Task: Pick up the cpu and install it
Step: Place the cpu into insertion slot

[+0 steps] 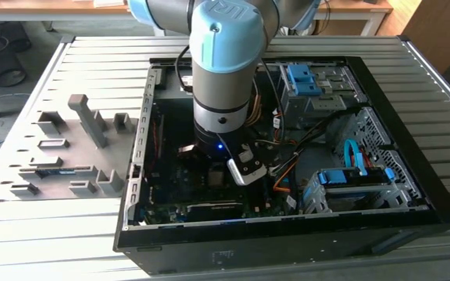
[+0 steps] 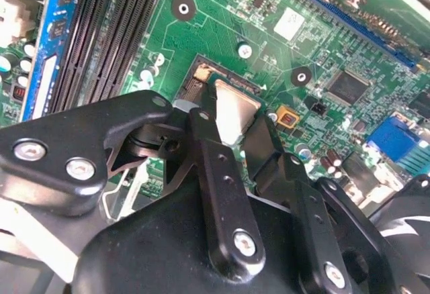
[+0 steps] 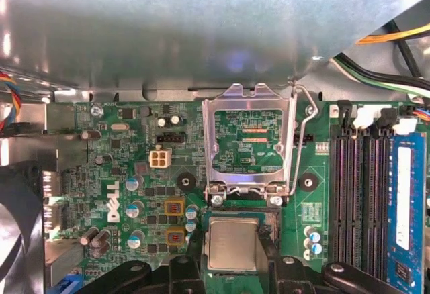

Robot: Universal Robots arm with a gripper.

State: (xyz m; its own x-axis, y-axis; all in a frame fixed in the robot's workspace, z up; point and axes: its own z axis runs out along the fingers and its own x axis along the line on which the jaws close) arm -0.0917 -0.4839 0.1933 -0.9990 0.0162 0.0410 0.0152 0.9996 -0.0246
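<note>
Grey, pale-blue-capped arm (image 1: 223, 64) upright, wrist pointing down. Black two-finger end effector (image 3: 232, 248) beneath, fingers (image 2: 209, 153) clamped on opposite edges of flat square silver-topped cpu (image 2: 236, 109).

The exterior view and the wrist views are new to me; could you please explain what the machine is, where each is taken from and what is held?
The machine is a robot arm reaching into an open computer case that lies on a slatted metal table. Grey fixture blocks stand beside the case. The exterior view comes from a camera off the arm. Both wrist views come from cameras riding on the arm, looking at the green motherboard. There its black jaws are closed on two sides of the cpu, a small silver square, at the socket whose metal cover stands open.
</note>
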